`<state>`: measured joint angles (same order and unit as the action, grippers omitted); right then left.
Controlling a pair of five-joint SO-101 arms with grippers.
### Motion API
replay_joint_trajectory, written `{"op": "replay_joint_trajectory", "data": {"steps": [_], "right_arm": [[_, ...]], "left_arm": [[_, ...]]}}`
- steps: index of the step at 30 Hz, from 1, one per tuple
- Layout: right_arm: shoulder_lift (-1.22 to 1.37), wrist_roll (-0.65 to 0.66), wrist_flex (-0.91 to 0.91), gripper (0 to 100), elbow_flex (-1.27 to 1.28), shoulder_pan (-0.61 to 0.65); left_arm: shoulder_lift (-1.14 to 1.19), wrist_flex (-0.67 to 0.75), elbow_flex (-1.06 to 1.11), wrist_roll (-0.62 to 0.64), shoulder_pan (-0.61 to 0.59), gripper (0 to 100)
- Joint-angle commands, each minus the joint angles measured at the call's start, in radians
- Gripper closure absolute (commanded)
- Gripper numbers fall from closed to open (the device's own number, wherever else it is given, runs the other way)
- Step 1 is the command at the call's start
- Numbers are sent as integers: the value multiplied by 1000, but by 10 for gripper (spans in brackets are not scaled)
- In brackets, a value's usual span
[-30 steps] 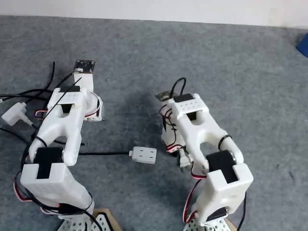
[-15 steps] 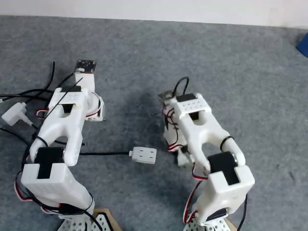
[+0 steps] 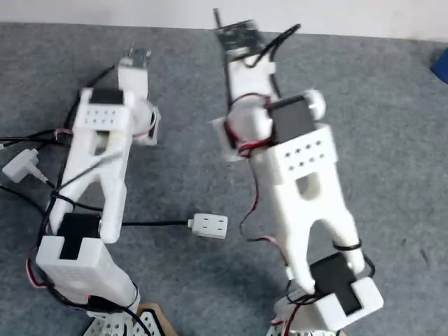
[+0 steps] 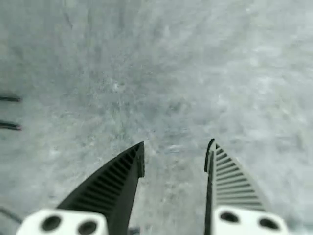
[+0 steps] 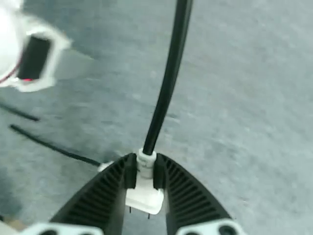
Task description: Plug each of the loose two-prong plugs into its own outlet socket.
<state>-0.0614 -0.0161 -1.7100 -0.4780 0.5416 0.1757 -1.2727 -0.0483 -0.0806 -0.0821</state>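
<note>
My right gripper (image 5: pixel 145 161) is shut on a white two-prong plug (image 5: pixel 143 193), gripped at its neck with the prongs pointing back toward the wrist. Its black cord (image 5: pixel 168 78) runs away over the grey carpet. In the high view the right arm (image 3: pixel 301 175) is raised and stretched toward the far side. My left gripper (image 4: pixel 174 156) is open over bare carpet with nothing between its fingers (image 4: pixel 122 181). The white outlet socket (image 3: pixel 208 225) lies on the carpet between the two arms, on the end of a black cable (image 3: pixel 150 223). Another white outlet socket lies at the far left.
Black cables (image 3: pixel 35 134) trail across the carpet by the left arm (image 3: pixel 94 161); two of them cross the edge of the left wrist view (image 4: pixel 10 126). The left arm's white joint (image 5: pixel 29 54) is close to the right gripper. A blue object (image 3: pixel 441 64) sits at the right edge.
Both arms have swung up and stretched toward the far side. The right arm has lifted its plug off the carpet near its base. The outlet socket has stayed put.
</note>
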Motion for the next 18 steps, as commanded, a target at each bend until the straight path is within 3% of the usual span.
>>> {"op": "replay_joint_trajectory", "data": {"steps": [1,3,7,11,18], "right_arm": [[-35,-8,53,992,-54,104],[-42,5,114,992,-58,125],[-44,17,289,992,-53,116],[-45,-52,550,992,124,99],[-54,-58,943,992,668,137]], "left_arm": [[-18,-419,-441,-71,35,750],[-39,-532,-588,-98,27,712],[-268,-523,-542,-157,-28,698],[-601,-505,-191,-253,-28,697],[-1241,-222,498,-261,-48,697]]}}
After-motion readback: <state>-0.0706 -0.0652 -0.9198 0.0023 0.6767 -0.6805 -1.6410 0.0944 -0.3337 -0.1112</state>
